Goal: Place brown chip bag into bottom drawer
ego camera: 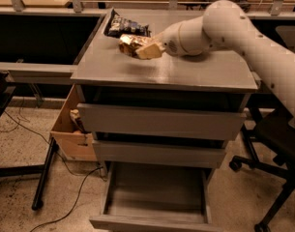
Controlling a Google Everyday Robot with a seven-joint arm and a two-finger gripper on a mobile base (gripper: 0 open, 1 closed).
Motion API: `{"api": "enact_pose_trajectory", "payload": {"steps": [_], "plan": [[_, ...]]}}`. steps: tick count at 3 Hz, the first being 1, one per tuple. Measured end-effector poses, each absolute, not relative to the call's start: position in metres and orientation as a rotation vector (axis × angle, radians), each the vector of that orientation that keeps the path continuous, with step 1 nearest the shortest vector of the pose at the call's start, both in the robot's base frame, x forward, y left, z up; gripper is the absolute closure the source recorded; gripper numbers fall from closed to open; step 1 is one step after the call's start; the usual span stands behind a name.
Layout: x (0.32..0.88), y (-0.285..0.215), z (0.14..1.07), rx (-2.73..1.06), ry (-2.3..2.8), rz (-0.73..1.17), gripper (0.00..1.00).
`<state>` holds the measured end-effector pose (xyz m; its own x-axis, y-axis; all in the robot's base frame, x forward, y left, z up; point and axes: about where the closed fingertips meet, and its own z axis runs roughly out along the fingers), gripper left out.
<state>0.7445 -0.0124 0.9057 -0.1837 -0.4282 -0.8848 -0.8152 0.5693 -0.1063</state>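
Observation:
The brown chip bag (129, 44) is a crumpled golden foil bag held just above the grey cabinet top (161, 74), near its back left. My gripper (146, 49) is shut on the bag's right end, with the white arm reaching in from the right. The bottom drawer (154, 193) stands pulled out below, a shallow grey box with nothing visible inside.
A dark blue-black chip bag (124, 29) lies at the back left of the cabinet top, right behind the brown bag. The two upper drawers (161, 122) are closed. A cardboard box (72, 129) sits left of the cabinet, an office chair base (263, 173) to the right.

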Motion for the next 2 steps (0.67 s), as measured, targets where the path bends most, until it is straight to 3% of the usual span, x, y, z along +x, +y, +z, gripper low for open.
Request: {"api": "enact_pose_trajectory", "payload": {"steps": [2], "plan": [[0.656, -0.037, 0.902, -1.094, 1.736, 0.424, 1.00]]}}
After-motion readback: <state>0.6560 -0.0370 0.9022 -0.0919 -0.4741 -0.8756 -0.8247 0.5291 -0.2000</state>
